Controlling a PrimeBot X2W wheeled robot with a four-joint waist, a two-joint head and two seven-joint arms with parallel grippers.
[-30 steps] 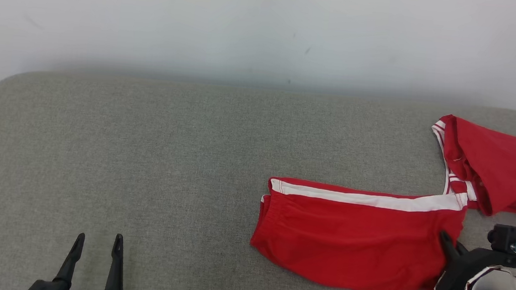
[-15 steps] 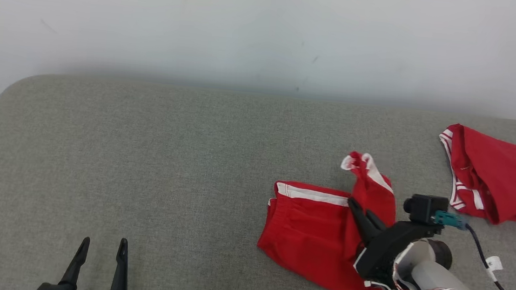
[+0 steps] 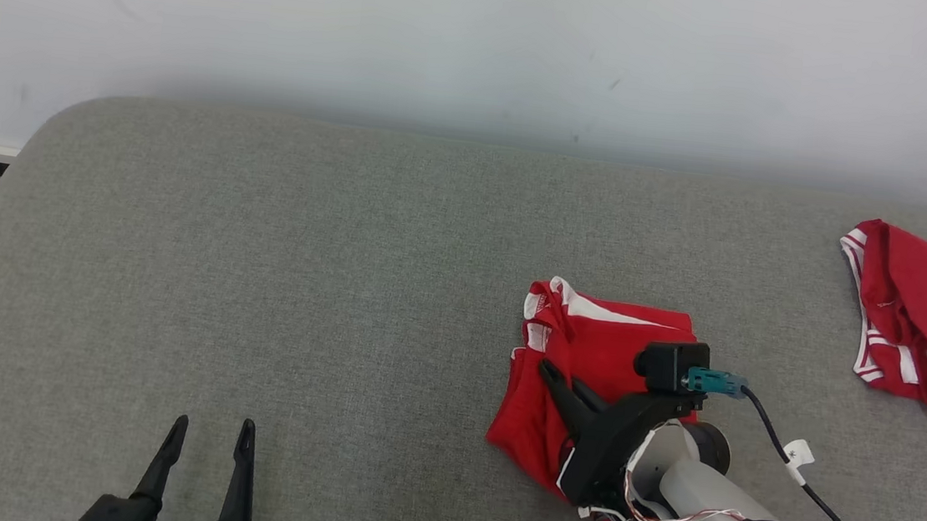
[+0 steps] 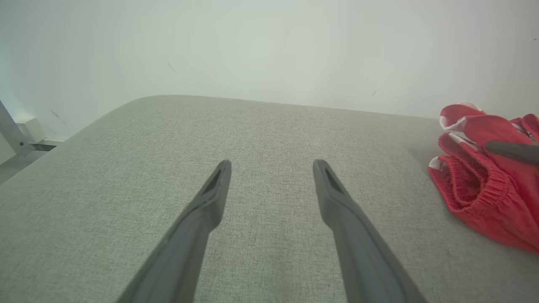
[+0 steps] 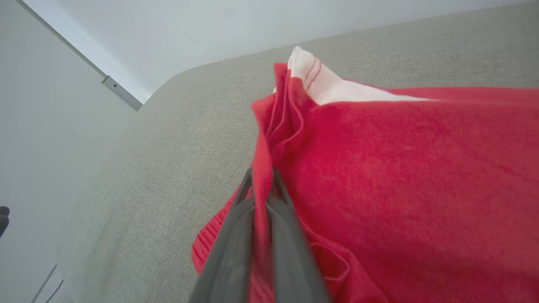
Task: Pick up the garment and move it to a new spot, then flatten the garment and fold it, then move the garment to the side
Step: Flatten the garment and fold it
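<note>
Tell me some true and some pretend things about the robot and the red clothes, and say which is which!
1. The right gripper is pinching the red shorts. True.
2. The left gripper is holding the shorts too. False: it is open and empty, over the grey surface, apart from them.
3. The shorts have white trim. True.
4. The second red garment lies on top of the shorts. False: it lies apart from them, at the right edge of the head view.
</note>
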